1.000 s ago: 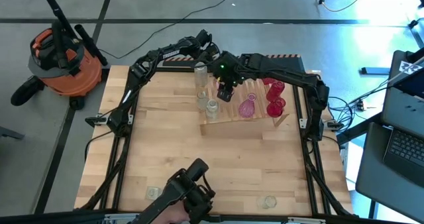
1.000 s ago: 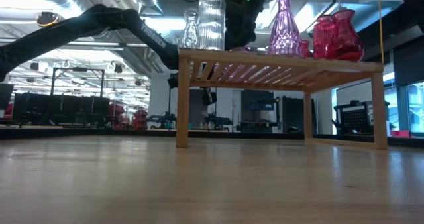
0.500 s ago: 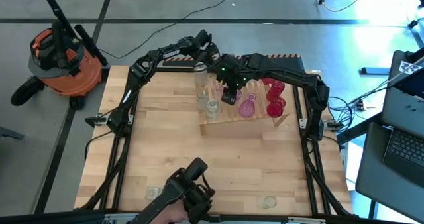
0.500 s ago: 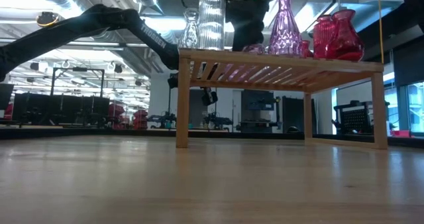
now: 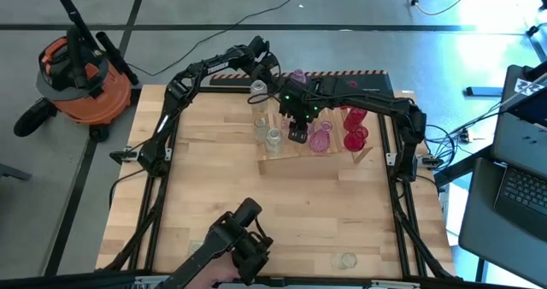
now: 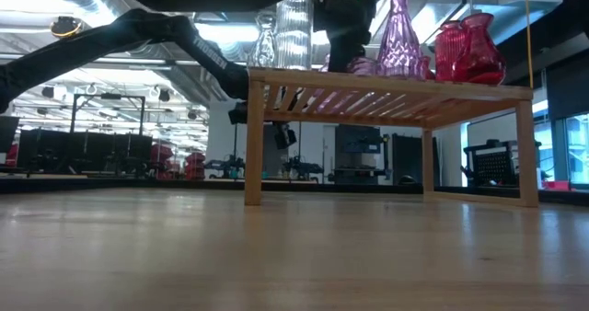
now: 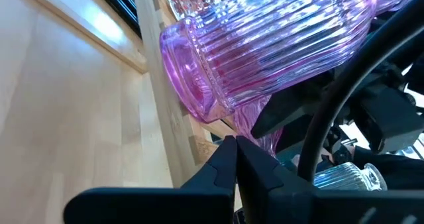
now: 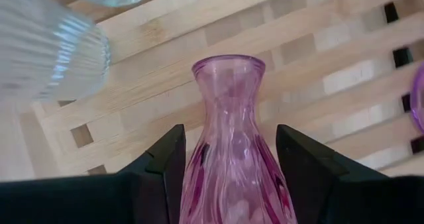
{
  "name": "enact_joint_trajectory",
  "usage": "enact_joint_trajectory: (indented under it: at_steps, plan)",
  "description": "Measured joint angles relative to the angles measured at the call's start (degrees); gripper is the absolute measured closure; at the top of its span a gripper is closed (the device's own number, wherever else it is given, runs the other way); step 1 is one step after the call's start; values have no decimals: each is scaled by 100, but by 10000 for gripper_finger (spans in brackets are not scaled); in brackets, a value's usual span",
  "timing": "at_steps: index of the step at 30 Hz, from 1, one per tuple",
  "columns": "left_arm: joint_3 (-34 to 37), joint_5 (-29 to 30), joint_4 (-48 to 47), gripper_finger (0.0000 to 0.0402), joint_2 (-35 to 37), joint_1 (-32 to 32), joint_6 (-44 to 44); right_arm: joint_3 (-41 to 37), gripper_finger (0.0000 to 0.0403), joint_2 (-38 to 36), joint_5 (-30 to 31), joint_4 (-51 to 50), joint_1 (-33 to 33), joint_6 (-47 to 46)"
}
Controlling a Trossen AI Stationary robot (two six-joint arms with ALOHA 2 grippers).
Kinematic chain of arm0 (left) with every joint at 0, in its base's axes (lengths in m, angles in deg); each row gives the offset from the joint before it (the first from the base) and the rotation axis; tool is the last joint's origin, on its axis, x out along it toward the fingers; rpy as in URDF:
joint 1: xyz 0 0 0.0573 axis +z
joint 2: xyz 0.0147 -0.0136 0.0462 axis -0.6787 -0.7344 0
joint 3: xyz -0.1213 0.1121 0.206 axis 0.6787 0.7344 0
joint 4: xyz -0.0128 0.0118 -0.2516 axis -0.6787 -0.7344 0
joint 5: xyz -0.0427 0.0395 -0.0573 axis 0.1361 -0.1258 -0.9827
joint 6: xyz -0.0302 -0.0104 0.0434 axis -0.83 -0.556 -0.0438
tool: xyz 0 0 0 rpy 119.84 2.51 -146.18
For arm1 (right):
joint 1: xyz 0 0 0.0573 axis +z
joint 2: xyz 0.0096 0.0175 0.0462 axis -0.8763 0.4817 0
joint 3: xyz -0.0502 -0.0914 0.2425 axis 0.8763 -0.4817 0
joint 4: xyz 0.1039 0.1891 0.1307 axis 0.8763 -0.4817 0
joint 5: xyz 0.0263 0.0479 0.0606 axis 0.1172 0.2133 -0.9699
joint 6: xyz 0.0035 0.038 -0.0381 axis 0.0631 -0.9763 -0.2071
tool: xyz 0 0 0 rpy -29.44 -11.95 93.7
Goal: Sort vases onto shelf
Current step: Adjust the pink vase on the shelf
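Observation:
The wooden slat shelf (image 5: pixel 286 152) (image 6: pixel 386 86) stands at the table's far middle. Clear vases (image 5: pixel 258 89), a tall pink vase (image 5: pixel 319 139) (image 6: pixel 396 30) and red vases (image 5: pixel 355 126) (image 6: pixel 469 49) stand on it by their bases. My right gripper (image 5: pixel 297 133) (image 8: pixel 230 177) is over the shelf, part open around a small pink vase (image 8: pixel 228 118). My left gripper (image 5: pixel 273 68) (image 7: pixel 235 144) is shut at the shelf's far edge, beside a pink ribbed vase (image 5: pixel 297 75) (image 7: pixel 278 38); whether it touches that vase cannot be told. My right gripper straddles the small pink vase's body (image 8: pixel 199 184), below the neck, one finger (image 8: pixel 162 168) on each side. The fingers come from above, slanting down. The vase lies on its side on the slats.
Two clear vases (image 5: pixel 346 260) (image 5: pixel 198 248) stand near the table's near edge, beside a dark mounted device (image 5: pixel 244 238). Bare planks (image 5: pixel 256 195) lie between them and the shelf. An orange vacuum (image 5: pixel 81 75) sits off the table's far left corner.
My right gripper has moved toward the table's near edge and down over the shelf. This has uncovered the pink ribbed vase at the shelf's far side. In the low view a pink vase now shows at shelf-top height beside the tall pink one.

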Motion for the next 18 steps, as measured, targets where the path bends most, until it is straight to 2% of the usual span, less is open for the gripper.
enact_joint_trajectory:
  at_steps: [13,18]
  plan:
    - [0,69,5,402,0,25,3,-31,223,201,41,122,12,1147]
    - [0,72,6,401,0,63,4,-28,261,295,35,176,157,1388]
